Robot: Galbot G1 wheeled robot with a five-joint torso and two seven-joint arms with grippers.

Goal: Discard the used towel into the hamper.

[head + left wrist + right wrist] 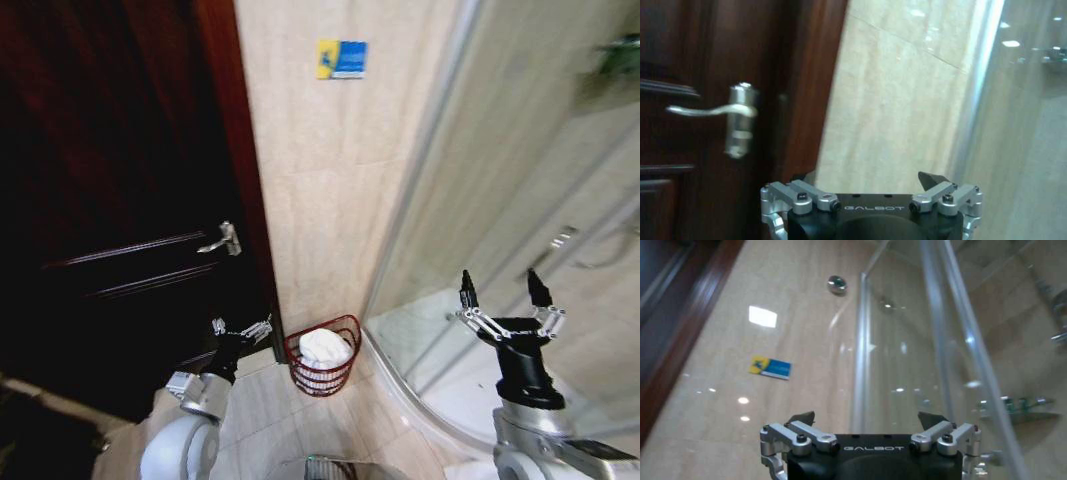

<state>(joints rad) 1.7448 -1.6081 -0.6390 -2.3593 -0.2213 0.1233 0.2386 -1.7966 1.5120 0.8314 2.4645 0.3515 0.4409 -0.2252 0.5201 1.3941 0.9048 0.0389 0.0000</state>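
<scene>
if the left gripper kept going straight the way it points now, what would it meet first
Probably the beige tiled wall just beside the dark wooden door: the left gripper, open and empty, faces that wall. Nothing stands between, though depth is hard to judge.

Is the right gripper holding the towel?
No. The right gripper stands open and empty near the shower glass; the white towel lies in the hamper.

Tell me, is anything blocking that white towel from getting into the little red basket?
No. The white towel already lies inside the red wire hamper on the floor by the wall. Both hands, left hand and right hand, are open and empty.
</scene>
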